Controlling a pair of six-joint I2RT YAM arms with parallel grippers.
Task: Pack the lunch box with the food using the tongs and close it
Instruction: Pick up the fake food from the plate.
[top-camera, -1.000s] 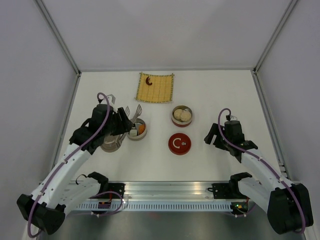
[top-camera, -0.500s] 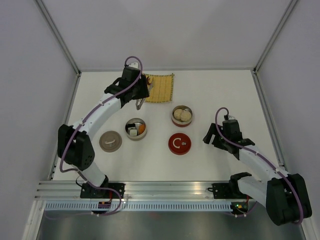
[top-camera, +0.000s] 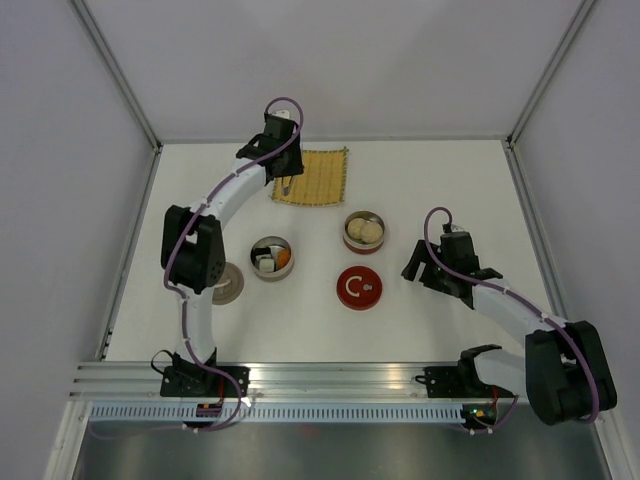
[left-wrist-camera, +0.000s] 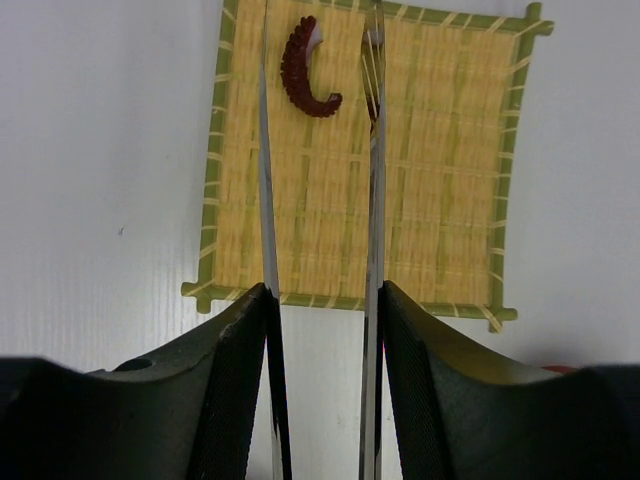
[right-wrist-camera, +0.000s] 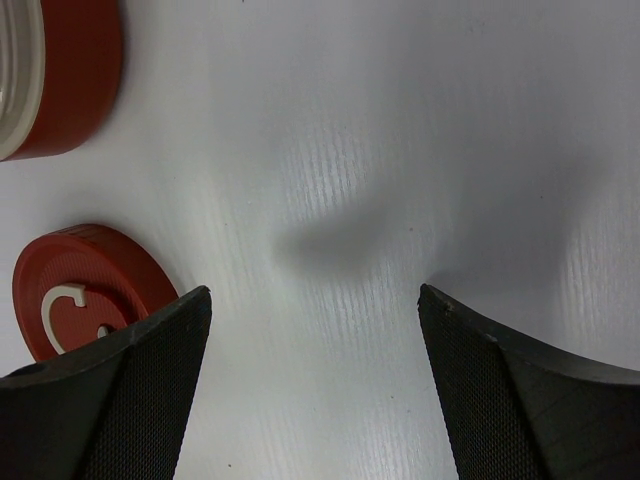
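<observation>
Squeezing gently looks like the way to make this pick. The left end effector, about half closed, pinches the long slim silver metal tongs by their two thin arms. Those arms reach out over the yellow woven bamboo mat, and the curved dark red-brown ridged food piece lies between them near the tips, not yet gripped. The piece is a small crescent with a bumpy back and would probably slip on smooth polished steel. I would therefore lower the tips to the mat, centre them on the thick middle of the curve, and close slowly. The mat's slatted weave could snag the forked tip. Well apart, the right end effector hangs wide open and empty over the matte white tabletop, near the round red lid.
</observation>
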